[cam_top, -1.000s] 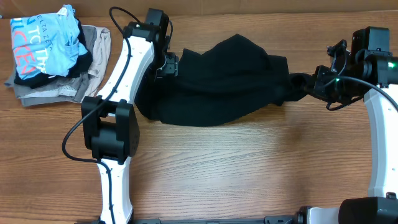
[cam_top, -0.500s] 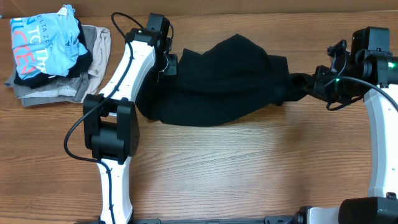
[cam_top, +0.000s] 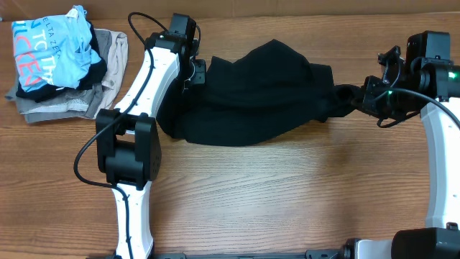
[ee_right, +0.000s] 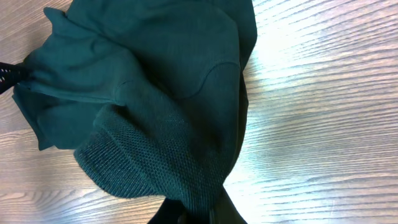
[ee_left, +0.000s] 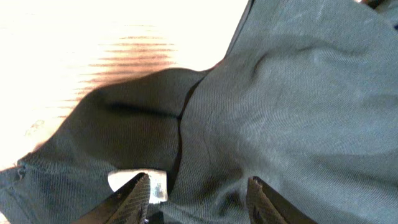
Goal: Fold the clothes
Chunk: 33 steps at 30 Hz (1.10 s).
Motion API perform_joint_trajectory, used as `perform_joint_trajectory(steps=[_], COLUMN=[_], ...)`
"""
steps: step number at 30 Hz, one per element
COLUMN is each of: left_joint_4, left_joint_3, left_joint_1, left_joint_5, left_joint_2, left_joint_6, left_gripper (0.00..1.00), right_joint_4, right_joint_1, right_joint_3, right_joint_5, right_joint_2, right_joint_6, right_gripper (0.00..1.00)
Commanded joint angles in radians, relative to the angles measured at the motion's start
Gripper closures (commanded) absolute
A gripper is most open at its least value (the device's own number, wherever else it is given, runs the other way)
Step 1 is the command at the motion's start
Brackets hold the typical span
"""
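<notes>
The black garment (cam_top: pixel 251 93) lies bunched across the middle of the wooden table. My left gripper (cam_top: pixel 195 72) is at its upper left edge. In the left wrist view the fingers (ee_left: pixel 199 196) are spread open over the black fabric (ee_left: pixel 292 106), with a small white tag (ee_left: pixel 124 180) by the left finger. My right gripper (cam_top: pixel 353 97) is at the garment's right end, shut on a ribbed edge of the fabric (ee_right: pixel 161 162), which bunches between the fingers (ee_right: pixel 202 211).
A pile of other clothes sits at the far left: a light blue shirt with lettering (cam_top: pixel 50 50) on grey and beige folded garments (cam_top: pixel 68 104). Bare wooden table (cam_top: pixel 287 194) lies in front of the garment.
My left gripper has shifted slightly up and right along the garment's upper left edge. The right arm and the garment's shape look unchanged.
</notes>
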Motion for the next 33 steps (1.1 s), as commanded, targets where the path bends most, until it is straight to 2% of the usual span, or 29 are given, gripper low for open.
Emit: perform_joint_trajectory(steps=[1, 3, 8, 11, 15, 21, 27, 33], left_joint_4=[0.01, 0.009, 0.005, 0.001, -0.025, -0.206, -0.465, -0.643], left_joint_3=[-0.007, -0.007, -0.007, -0.007, 0.027, 0.229, 0.6, 1.006], left_joint_1=[-0.007, -0.007, -0.008, -0.007, -0.005, 0.007, 0.018, 0.045], left_joint_5=[-0.001, -0.001, 0.0, -0.001, -0.001, -0.055, -0.148, -0.174], left_joint_2=[0.019, 0.026, 0.048, 0.05, 0.048, 0.047, 0.047, 0.046], left_joint_6=[-0.006, -0.006, -0.006, -0.005, 0.0, 0.002, 0.01, 0.01], left_gripper=[0.54, 0.66, 0.79, 0.95, 0.96, 0.96, 0.96, 0.96], right_joint_4=[0.003, 0.003, 0.003, 0.003, 0.003, 0.004, 0.016, -0.044], right_joint_1=[-0.004, -0.004, -0.004, -0.004, -0.004, -0.004, -0.026, -0.123], right_joint_3=[0.014, 0.014, 0.014, 0.014, 0.014, 0.014, 0.05, 0.26], right_joint_5=[0.012, 0.017, 0.026, 0.026, 0.026, 0.026, 0.026, 0.026], right_joint_2=[-0.008, -0.008, -0.008, -0.008, -0.008, -0.008, -0.008, -0.008], right_joint_6=[-0.006, -0.006, -0.006, -0.006, -0.006, -0.006, -0.006, -0.007], right_gripper=[0.96, 0.96, 0.96, 0.96, 0.96, 0.96, 0.96, 0.96])
